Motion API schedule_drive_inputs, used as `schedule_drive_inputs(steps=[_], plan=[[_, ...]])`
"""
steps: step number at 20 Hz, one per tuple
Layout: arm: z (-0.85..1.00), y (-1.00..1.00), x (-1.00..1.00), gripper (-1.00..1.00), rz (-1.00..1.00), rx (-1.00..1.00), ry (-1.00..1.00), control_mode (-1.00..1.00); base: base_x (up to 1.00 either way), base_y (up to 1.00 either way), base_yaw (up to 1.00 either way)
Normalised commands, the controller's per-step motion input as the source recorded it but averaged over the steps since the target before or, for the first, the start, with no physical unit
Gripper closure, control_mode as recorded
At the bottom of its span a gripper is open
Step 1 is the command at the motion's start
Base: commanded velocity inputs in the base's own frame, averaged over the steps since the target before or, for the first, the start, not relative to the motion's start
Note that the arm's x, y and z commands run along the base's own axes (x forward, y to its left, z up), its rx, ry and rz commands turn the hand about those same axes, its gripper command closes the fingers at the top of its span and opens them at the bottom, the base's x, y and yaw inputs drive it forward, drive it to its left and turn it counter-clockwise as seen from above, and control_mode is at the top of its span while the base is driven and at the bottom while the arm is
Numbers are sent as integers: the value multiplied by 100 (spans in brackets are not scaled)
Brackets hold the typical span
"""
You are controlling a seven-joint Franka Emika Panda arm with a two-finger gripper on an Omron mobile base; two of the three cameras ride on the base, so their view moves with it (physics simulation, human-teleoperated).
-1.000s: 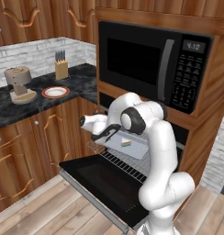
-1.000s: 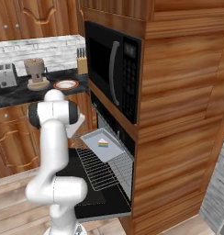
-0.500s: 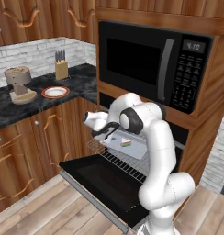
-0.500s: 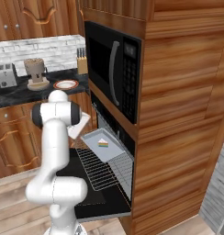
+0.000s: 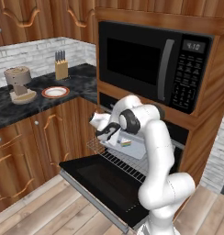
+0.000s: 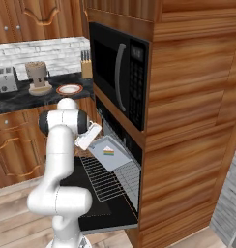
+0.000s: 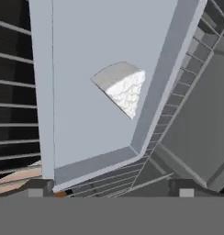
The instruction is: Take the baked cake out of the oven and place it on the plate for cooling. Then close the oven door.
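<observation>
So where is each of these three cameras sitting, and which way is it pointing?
Left base view: behind the arm to its left, looking forward and down at the open oven door; the white arm rises at lower right.
Right base view: behind the arm to its right, facing the oven side-on; the arm rises at lower left.
Hand view: on the hand, looking along the gripper at the baked cake on a grey tray; two dark fingertips show at the bottom.
Both base views share the plate on the counter.
</observation>
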Motion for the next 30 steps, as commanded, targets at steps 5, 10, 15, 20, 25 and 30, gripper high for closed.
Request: schedule_drive_inputs(steps=[5,10,15,20,25,30], plan=[[-42,-4,42,-100,6,1,20,-100,0,0,0],[-38,0,47,-100,5,1,22,-100,0,0,0],[-36,-1,55,-100,5,0,17,-100,0,0,0],[-31,-2,39,-100,5,0,12,-100,0,0,0],[-24,-11,8,-100,6,0,8,-100,0,0,0],[-11,-21,0,-100,5,0,3,-100,0,0,0]])
